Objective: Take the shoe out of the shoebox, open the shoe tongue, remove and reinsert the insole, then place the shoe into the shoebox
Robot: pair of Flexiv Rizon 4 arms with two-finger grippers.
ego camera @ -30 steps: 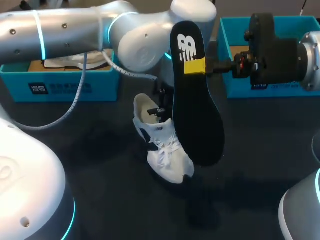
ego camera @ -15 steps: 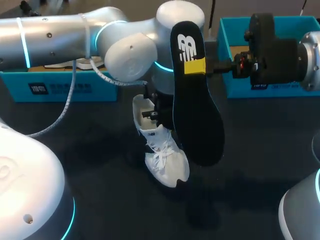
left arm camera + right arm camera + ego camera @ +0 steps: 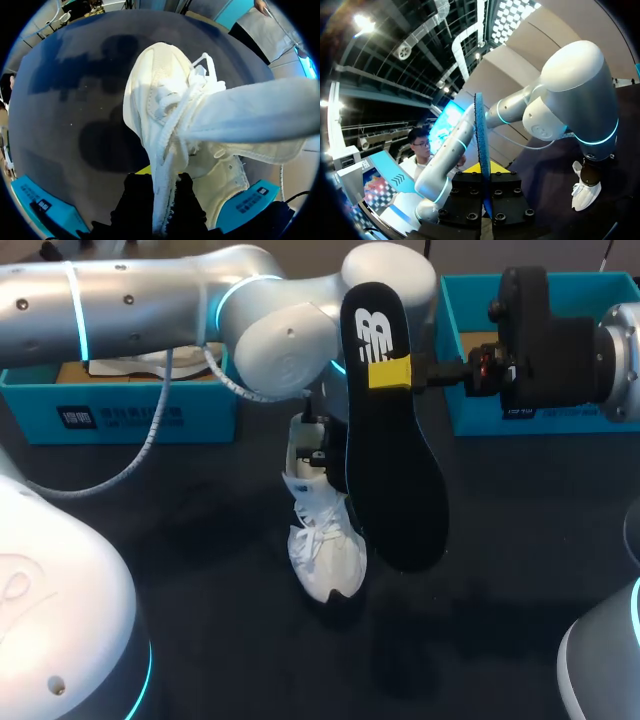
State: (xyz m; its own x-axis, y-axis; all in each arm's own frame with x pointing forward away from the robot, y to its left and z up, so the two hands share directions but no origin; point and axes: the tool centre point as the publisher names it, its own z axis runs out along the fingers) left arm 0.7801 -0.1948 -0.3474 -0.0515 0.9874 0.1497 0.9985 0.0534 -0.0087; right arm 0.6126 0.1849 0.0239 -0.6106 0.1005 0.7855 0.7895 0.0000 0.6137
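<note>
The white shoe (image 3: 325,540) is sole-down at the dark table, partly behind the insole. My left gripper (image 3: 318,453) is shut on it at the tongue. In the left wrist view the shoe (image 3: 165,95) hangs ahead of the gripper (image 3: 160,192), with white lace and tongue fabric pinched between the black fingers. The black insole (image 3: 392,465) hangs upright above the table, heel end up. My right gripper (image 3: 392,372) is shut on it near that end. The right wrist view shows the insole's thin blue edge (image 3: 479,135) clamped in the gripper (image 3: 484,176), with the shoe (image 3: 585,192) beyond.
A teal shoebox (image 3: 120,410) stands at the back left, behind my left arm. A second teal box (image 3: 470,350) stands at the back right, behind my right gripper. Dark table (image 3: 220,640) lies bare in front of the shoe.
My left arm has swung the shoe's toe to the left, so it now points more toward the front. The right arm and insole have stayed still.
</note>
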